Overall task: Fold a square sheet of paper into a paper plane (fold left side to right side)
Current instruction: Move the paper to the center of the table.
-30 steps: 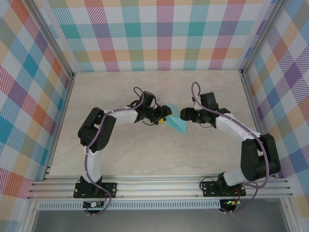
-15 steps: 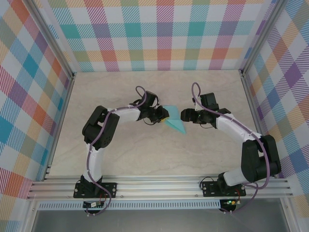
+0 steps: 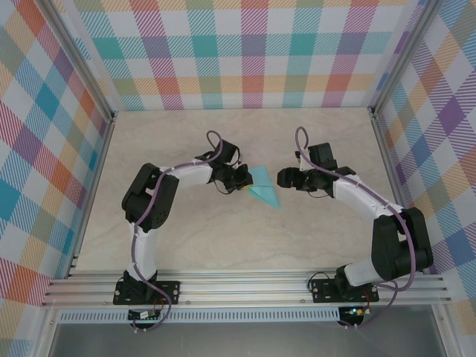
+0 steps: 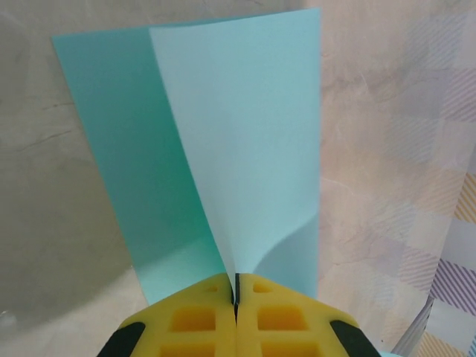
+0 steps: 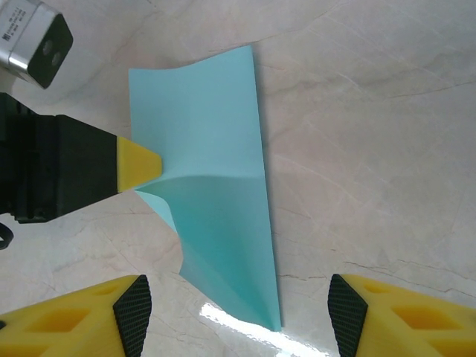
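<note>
At the near edge of the pale marbled table (image 3: 223,238) the two arm bases stand side by side, both arms reaching toward the middle. There the paper plane (image 3: 264,190), a half-made narrow turquoise wedge, lies between the two grippers. Its sharp tip points near and slightly right, its wide end points far, and its long axis runs near to far. The left gripper (image 3: 248,181) comes in from the left, its yellow pads pressed together on the left-hand flap about midway along the edge. The sheet buckles upward at the pinch while the rest lies flat. The right gripper (image 3: 281,178) waits just beside the plane's right edge, jaws standing well apart, holding nothing and touching no paper. With the held flap lying left of the crease and the fold running near to far, the left arm looks placed to carry it over. The open right gripper is close enough to pin the far side.
</note>
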{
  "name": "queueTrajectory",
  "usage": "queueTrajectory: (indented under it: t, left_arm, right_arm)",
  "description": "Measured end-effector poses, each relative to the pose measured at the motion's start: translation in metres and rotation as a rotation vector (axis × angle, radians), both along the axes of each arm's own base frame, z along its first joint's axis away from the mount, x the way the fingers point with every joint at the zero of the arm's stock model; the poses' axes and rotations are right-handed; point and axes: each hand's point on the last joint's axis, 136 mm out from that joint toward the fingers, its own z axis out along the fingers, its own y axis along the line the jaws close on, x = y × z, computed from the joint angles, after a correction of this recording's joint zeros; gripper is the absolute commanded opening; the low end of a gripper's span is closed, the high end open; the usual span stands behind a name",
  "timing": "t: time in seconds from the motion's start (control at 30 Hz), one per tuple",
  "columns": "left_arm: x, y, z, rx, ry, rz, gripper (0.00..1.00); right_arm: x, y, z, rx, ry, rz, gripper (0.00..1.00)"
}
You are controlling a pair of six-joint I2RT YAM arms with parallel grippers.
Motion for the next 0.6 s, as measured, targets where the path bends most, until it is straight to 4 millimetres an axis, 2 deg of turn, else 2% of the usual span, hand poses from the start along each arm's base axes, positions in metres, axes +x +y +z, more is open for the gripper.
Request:
queueTrajectory:
  t: [0.17, 0.27, 0.37, 0.5, 0.6]
  left_arm:
    - [0.001, 0.020, 0.018, 0.004, -0.014, -0.018, 0.02]
    - [0.002, 0.033, 0.017, 0.012, 0.002, -0.023, 0.02]
    - [-0.001, 0.042, 0.014, 0.022, 0.023, -0.029, 0.03]
    - [-0.003, 0.047, 0.012, 0.025, 0.037, -0.040, 0.09]
    - [-0.004, 0.047, 0.013, 0.022, 0.038, -0.047, 0.17]
  right_arm:
    - [-0.007, 0.017, 0.009, 0.085, -0.004, 0.091, 0.64]
    - [-0.016, 0.035, 0.019, 0.165, -0.009, 0.184, 0.63]
    - [-0.028, 0.060, 0.025, 0.217, 0.001, 0.298, 0.63]
    - [-0.040, 0.091, 0.016, 0.233, 0.040, 0.396, 0.63]
    - [-0.042, 0.101, 0.002, 0.215, 0.068, 0.416, 0.62]
